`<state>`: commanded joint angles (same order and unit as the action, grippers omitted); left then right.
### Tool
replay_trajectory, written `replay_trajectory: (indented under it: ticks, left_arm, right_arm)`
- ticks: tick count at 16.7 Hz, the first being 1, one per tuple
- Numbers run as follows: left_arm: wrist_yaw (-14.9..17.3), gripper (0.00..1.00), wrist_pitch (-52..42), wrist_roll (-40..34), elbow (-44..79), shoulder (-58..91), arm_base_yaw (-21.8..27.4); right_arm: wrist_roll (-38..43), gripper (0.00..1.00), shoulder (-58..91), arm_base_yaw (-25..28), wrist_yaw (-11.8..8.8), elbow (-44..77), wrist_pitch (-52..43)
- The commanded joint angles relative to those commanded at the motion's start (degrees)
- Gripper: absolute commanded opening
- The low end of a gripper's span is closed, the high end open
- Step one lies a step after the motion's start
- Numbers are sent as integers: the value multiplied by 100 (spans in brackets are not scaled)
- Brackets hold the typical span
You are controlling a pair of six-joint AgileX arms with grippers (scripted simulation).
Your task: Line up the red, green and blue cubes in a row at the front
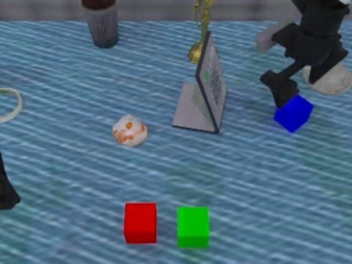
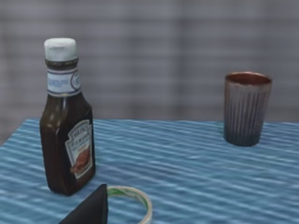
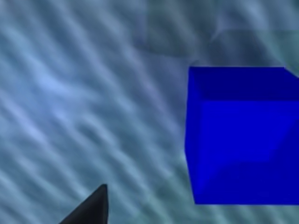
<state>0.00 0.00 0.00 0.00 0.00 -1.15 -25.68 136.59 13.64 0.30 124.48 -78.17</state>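
Note:
The red cube (image 1: 140, 222) and the green cube (image 1: 193, 226) sit side by side near the table's front edge, a small gap between them. The blue cube (image 1: 294, 114) lies at the right rear, turned at an angle. My right gripper (image 1: 281, 94) hovers just behind it, open, not touching it. In the right wrist view the blue cube (image 3: 243, 135) fills one side, and a single dark fingertip (image 3: 96, 207) shows apart from it. My left gripper (image 1: 5, 192) is parked at the left edge, open and holding nothing.
A white-and-orange lump (image 1: 130, 131) lies left of centre. A half-open grey laptop (image 1: 203, 93) stands mid-table, with a brass object (image 1: 201, 33) behind it. A ribbed cup (image 1: 102, 25) is at the back, a tape ring (image 1: 11, 104) far left. A sauce bottle (image 2: 67, 126) stands near the tape.

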Motion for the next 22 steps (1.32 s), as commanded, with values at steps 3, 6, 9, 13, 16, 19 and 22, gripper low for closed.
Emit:
replay_trajectory:
  ticks: [3,6,9,13,16,19,22]
  left_arm:
    - [0,100,0,0,0,0,0]
    - [0,100,0,0,0,0,0]
    - [0,100,0,0,0,0,0]
    - [0,100,0,0,0,0,0]
    - [0,100,0,0,0,0,0]
    - [0,100,0,0,0,0,0]
    - [0,100,0,0,0,0,0]
  right_arm:
    - [-94,100,15,-67,-1,47,-3]
    - [-87,100,-9,-45,3,29,4]
    - [-78,100,30,-54,-1,-193,235]
    - [-79,100,197,-56,1,-930,1200]
    - [-81,100,316,-58,2,-1377,1738]
    - [-82,100,337,-58,3,-1438,1804]
    - [-82,92,337,-58,3,-1438,1804]
